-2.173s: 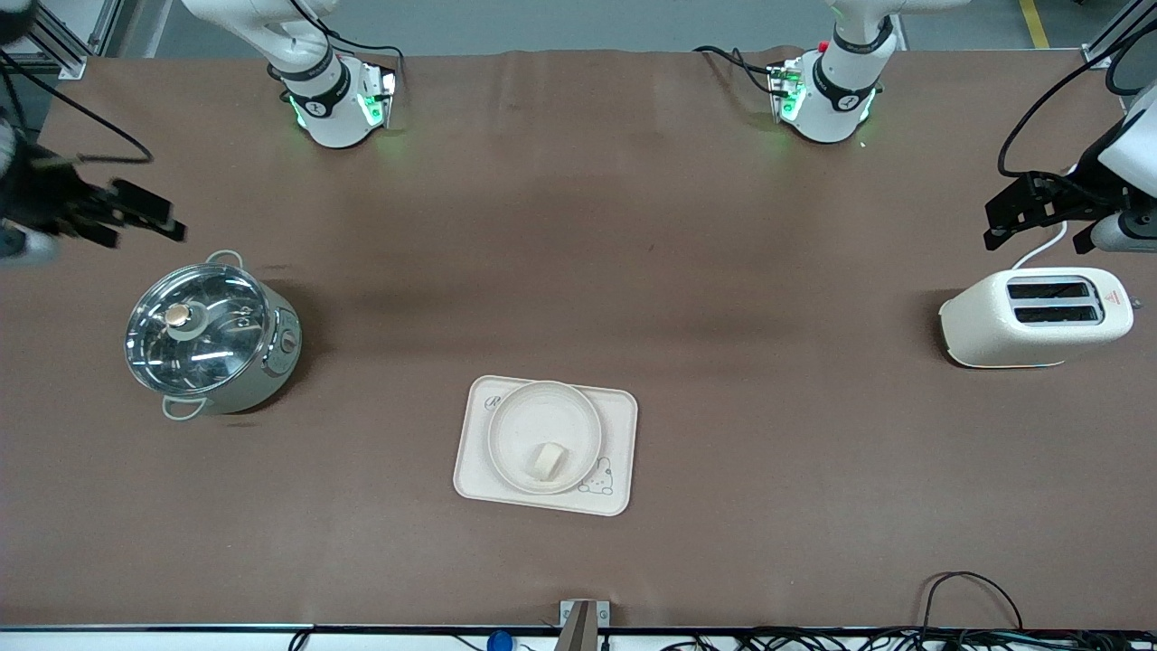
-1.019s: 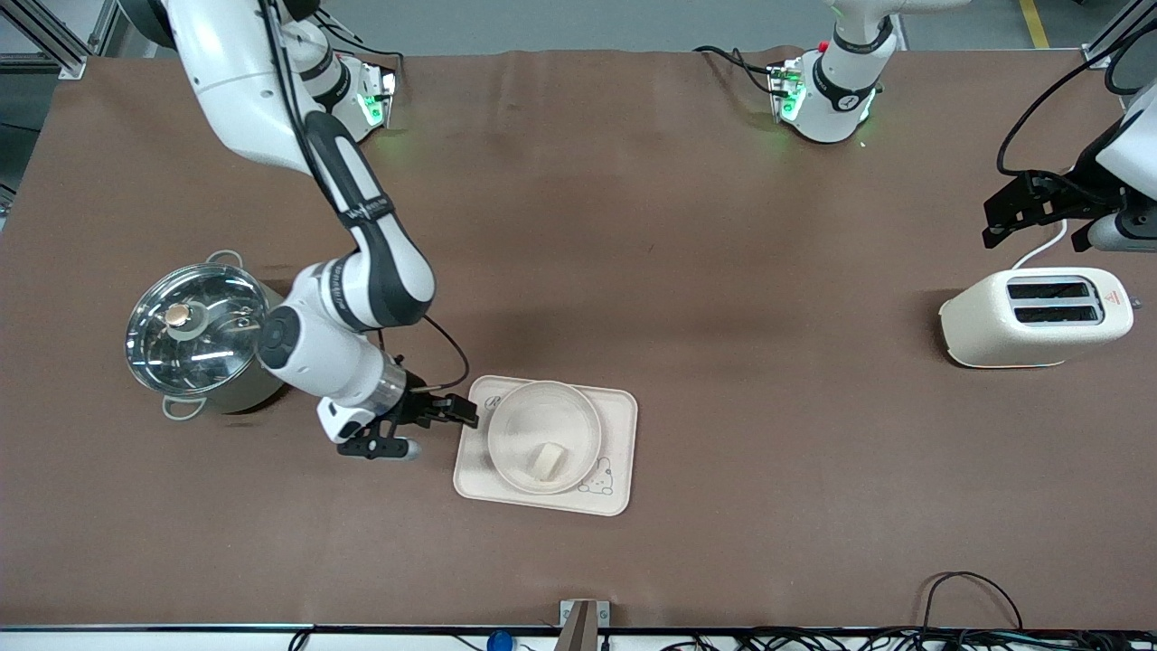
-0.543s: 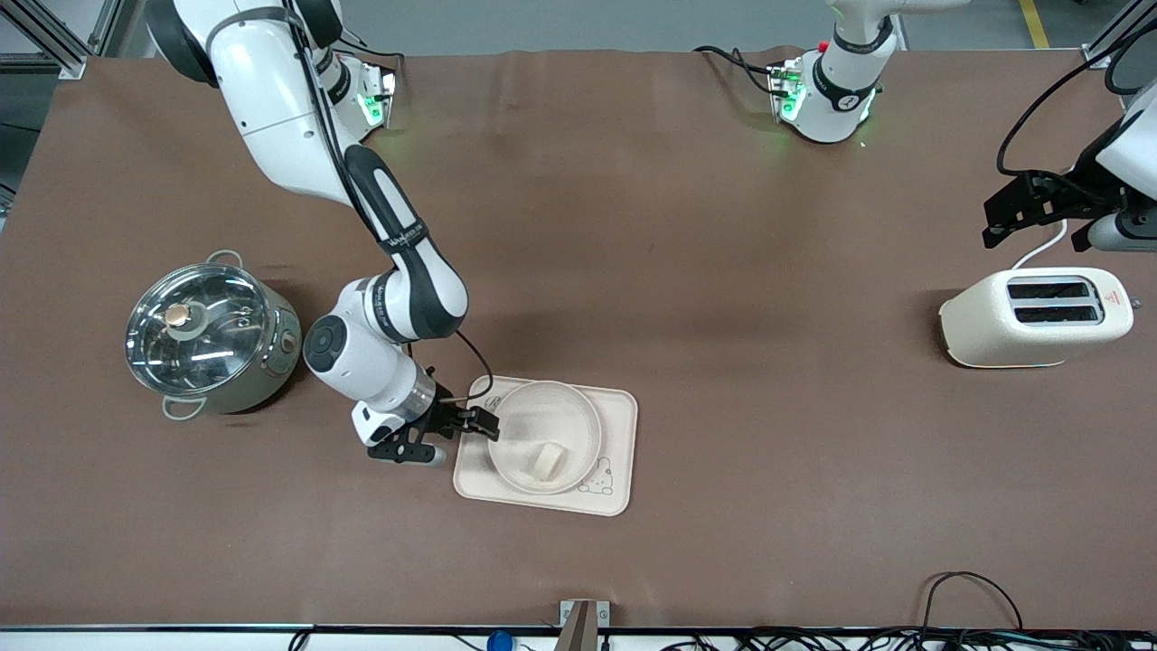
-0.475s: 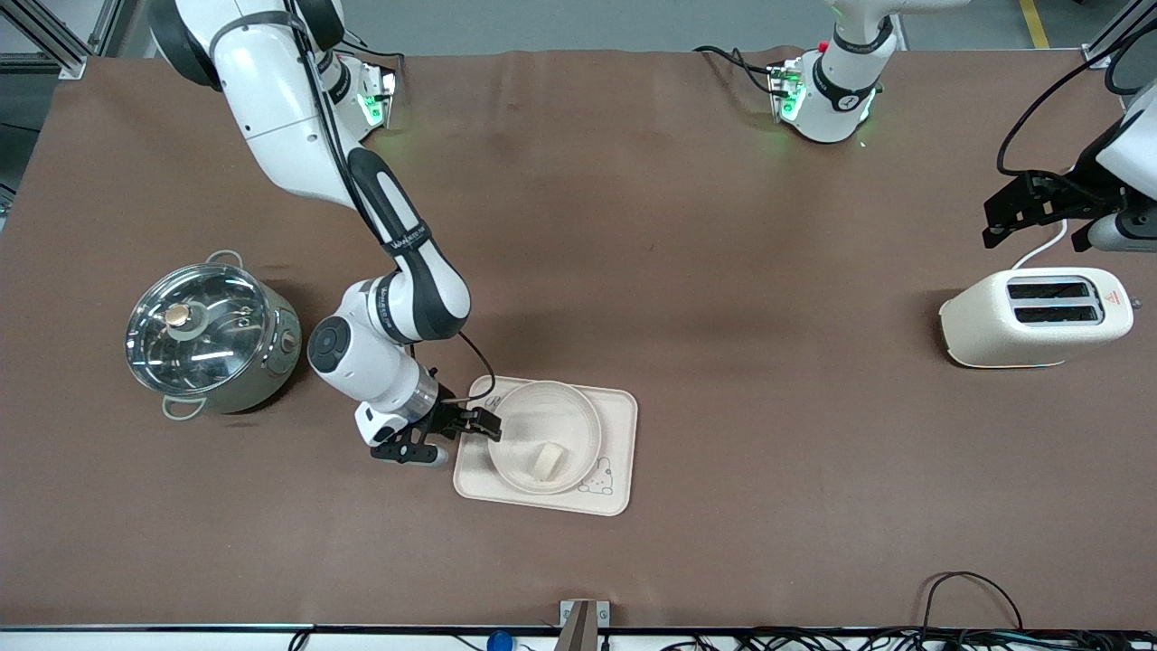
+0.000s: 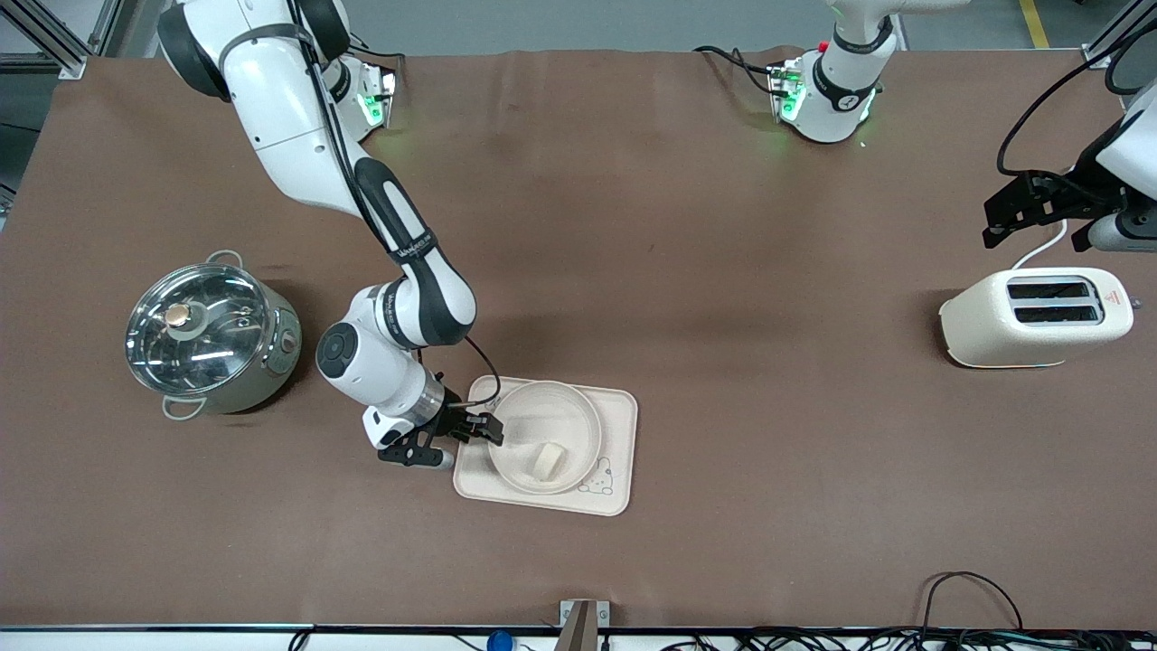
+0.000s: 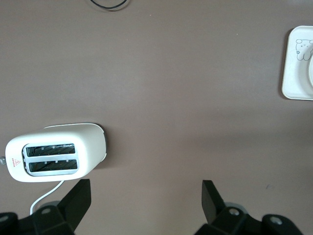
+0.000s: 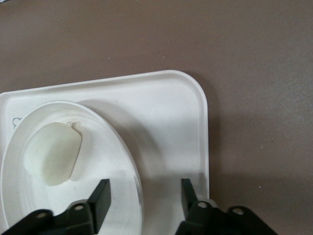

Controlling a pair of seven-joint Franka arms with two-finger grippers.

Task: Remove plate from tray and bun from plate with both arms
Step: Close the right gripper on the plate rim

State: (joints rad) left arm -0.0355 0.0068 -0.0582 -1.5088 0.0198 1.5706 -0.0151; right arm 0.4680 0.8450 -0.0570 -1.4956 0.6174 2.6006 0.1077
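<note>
- My right gripper (image 7: 142,198) straddles the plate (image 7: 68,196) rim on the tray (image 7: 171,127), fingers apart, not yet clamped.
- Next, I judge: pinch, lift clear, keep the bun (image 7: 53,152) level.
- My left gripper (image 6: 144,205) waits released over the toaster (image 6: 56,157).

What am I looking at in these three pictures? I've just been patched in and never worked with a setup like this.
Two white robot arms stand at a brown table. One picture looks down from high across the table; the other two come from cameras on each arm's wrist.

On the table lie a tray carrying a plate, with a bun on the plate. A lidded pot sits toward the right arm's end, a toaster toward the left arm's end.

The right gripper is at the plate's rim, one finger over the plate and the other outside it; nothing is lifted yet. The left gripper waits open above the table by the toaster, holding nothing.
</note>
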